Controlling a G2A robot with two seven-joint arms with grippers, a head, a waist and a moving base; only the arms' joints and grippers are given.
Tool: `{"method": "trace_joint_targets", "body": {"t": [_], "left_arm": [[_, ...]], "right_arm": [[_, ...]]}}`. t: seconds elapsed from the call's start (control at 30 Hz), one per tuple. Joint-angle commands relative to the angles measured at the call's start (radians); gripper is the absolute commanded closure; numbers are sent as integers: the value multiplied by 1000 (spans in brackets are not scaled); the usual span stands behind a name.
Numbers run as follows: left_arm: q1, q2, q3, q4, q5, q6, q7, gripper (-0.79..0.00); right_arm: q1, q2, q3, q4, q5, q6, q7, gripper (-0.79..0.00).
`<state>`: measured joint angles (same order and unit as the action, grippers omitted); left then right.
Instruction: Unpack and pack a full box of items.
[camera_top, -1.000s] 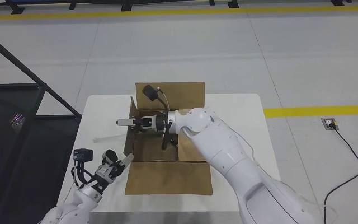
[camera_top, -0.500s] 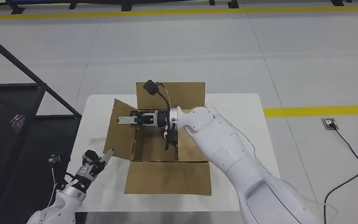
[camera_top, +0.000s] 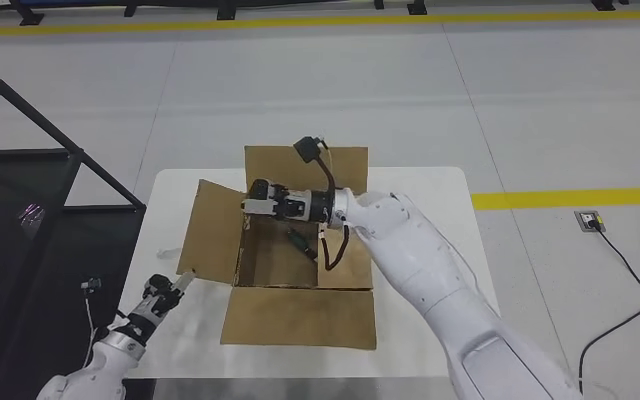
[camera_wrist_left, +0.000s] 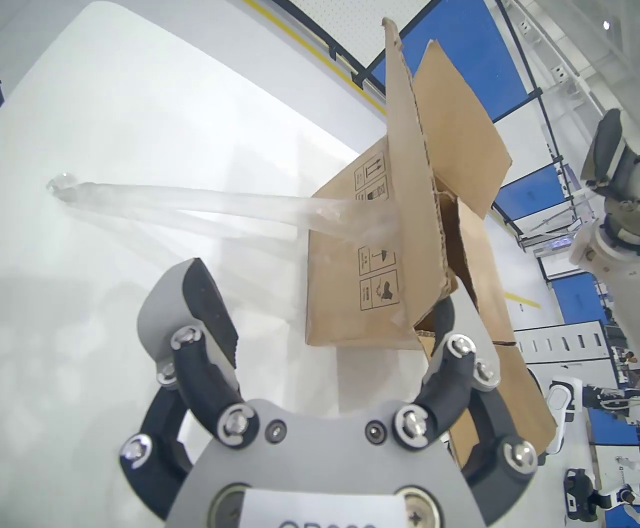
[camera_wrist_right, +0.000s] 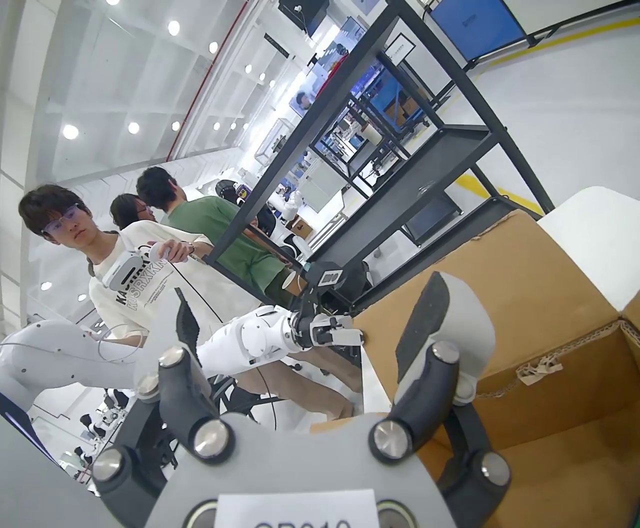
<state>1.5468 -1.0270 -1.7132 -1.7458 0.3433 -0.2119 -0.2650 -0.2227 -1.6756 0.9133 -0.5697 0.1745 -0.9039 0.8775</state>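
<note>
The box (camera_top: 300, 318) stands in the middle of the desk (camera_top: 430, 200) with three flaps open and the right one folded in over the opening. It is plain corrugated cardboard, so I judge it light and rather stiff in the walls, but weak at the creases and easy to crush at a corner. My right gripper (camera_top: 252, 197) hangs over the far corner of the box on the side of my left arm, its fingers spread and holding nothing. My left gripper (camera_wrist_left: 320, 295) is just beside the near corner of the box on that same side, also spread and empty. The side flap (camera_wrist_left: 410, 200) rises close to one finger; I cannot tell if they touch. I think a flap is best taken at the middle of its free edge, with the pads flat on both faces. A strip of clear tape (camera_wrist_left: 200, 200) runs from the box wall down to the desk; it looks limp and probably sticky. Inside the box lies a small dark item (camera_top: 298, 242), which I cannot identify; I would take it from above.
</note>
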Motion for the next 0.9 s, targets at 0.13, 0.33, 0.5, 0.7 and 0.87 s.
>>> {"method": "trace_joint_targets", "body": {"t": [0.13,0.33,0.5,0.7,0.87], "left_arm": [[-5,-4,-17,-16,-85,3,-3,-785],[-29,-5,-1,-9,7,112,-18,-785],[-53,-8,47,27,76,152,-48,-785],[-77,-12,68,58,100,189,-43,-785],[-80,-15,68,62,102,195,-37,-785]], "right_arm": [[-93,47,56,-165,-45,69,5,-785],[-166,80,98,-303,-74,141,24,-785],[-204,97,119,-370,-86,174,33,-785],[-223,107,124,-402,-89,193,43,-785],[-219,111,119,-403,-86,206,59,-785]]}}
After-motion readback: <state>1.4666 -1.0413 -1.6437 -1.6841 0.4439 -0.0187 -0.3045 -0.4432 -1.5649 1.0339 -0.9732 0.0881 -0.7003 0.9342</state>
